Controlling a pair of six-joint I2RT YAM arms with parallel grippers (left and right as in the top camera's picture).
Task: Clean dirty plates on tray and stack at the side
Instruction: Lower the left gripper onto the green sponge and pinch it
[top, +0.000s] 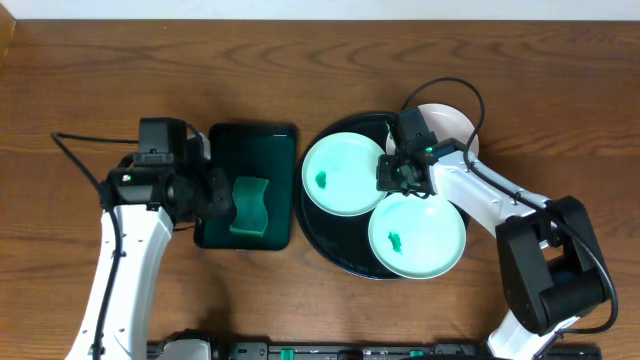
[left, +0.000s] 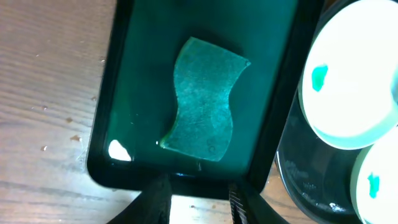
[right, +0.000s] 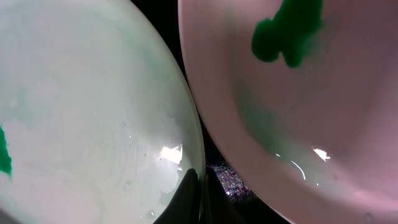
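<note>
Your right gripper (right: 199, 180) sits pinched closed between two plates (top: 345, 175) on the black tray (top: 325, 238); your left gripper (left: 198, 185), narrowly parted, hovers above the green tray's (left: 134, 74) rim.

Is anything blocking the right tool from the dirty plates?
No, nothing visible. The right tool, shut, sits at the narrow gap between the left mint plate and the pinkish back plate on the black tray, right beside both rims.

Wood table (top: 100, 60): green tray (top: 250, 150) & black tray (top: 330, 235) on it.
</note>
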